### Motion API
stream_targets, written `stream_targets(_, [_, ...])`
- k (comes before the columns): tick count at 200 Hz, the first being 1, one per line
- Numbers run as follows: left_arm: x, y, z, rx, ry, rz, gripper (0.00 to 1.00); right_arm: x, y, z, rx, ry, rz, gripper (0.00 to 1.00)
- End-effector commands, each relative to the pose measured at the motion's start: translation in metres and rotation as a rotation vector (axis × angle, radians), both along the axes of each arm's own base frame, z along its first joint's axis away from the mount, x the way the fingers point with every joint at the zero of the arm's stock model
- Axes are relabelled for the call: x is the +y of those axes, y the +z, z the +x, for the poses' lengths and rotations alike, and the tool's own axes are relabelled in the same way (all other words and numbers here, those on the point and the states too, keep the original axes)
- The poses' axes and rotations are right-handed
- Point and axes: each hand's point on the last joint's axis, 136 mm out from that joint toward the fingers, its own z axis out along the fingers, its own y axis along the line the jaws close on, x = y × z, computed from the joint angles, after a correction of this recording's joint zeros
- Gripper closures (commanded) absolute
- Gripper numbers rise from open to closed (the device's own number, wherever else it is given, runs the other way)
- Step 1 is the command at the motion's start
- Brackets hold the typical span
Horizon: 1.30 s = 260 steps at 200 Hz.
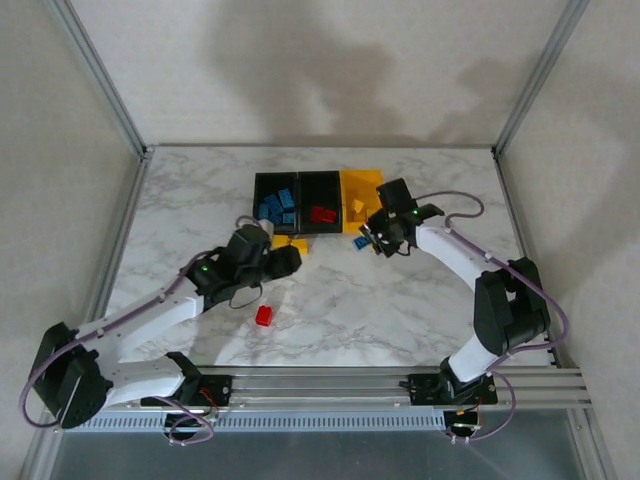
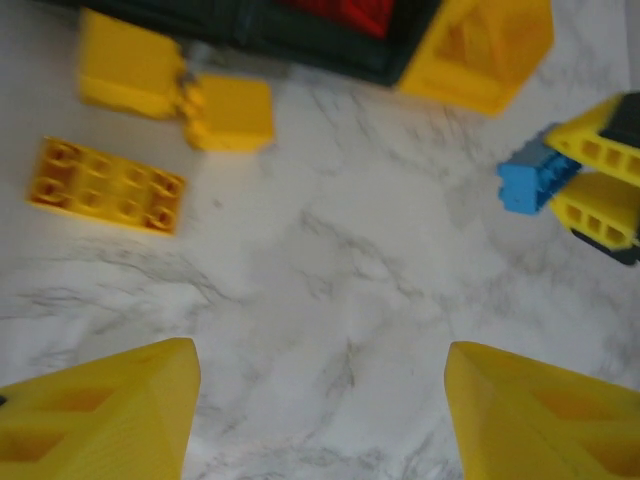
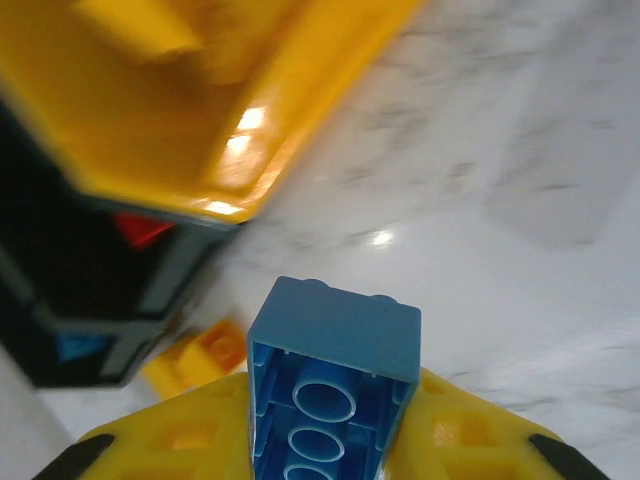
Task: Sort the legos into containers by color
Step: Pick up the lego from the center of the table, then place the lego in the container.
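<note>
Right end effector (image 3: 330,445) clamping blue lego (image 3: 335,345), left end effector (image 2: 320,400) spread

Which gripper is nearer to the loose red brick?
Left. The left gripper is just beyond the red brick; the right gripper, holding a blue brick, is far to its right.

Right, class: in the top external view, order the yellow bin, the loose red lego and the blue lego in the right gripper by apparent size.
1. yellow bin, clearly largest.
2 and 3. loose red lego and blue lego: they look about alike, and the right gripper partly hides the blue one, so no ranking.
</note>
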Motion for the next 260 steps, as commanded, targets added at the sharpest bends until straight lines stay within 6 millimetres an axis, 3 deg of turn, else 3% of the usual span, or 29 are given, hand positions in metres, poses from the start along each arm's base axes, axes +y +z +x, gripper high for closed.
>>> stream_targets(1, [0.043,-0.004,0.000,0.033,0.133,0.013,0.34,0.029,0.013,0.012,-0.045,0.104,-0.018,0.73])
stream_targets(20, [0.070,-0.001,0.002,0.040,0.195,-0.006,0.34,0.058,0.026,0.029,-0.088,0.165,-0.006,0.73])
stream_targets(51, [0.095,0.004,0.004,0.039,0.250,-0.014,0.34,0.104,0.036,0.051,-0.134,0.255,0.010,0.72])
stream_targets(104, [0.100,0.004,0.004,0.041,0.263,-0.034,0.34,0.181,0.033,0.077,-0.204,0.422,0.096,0.72])
stream_targets(139, [0.099,-0.002,0.001,0.052,0.258,-0.043,0.34,0.218,0.029,0.089,-0.266,0.514,0.148,0.72])
stream_targets(163, [0.099,-0.004,-0.001,0.055,0.255,-0.045,0.34,0.233,0.022,0.095,-0.285,0.560,0.151,0.71])
stream_targets(216, [0.101,-0.004,-0.004,0.054,0.259,-0.049,0.34,0.241,0.000,0.110,-0.283,0.556,0.116,0.71])
stream_targets(260, [0.102,-0.005,-0.007,0.058,0.261,-0.050,0.34,0.245,-0.010,0.113,-0.259,0.555,0.110,0.60])
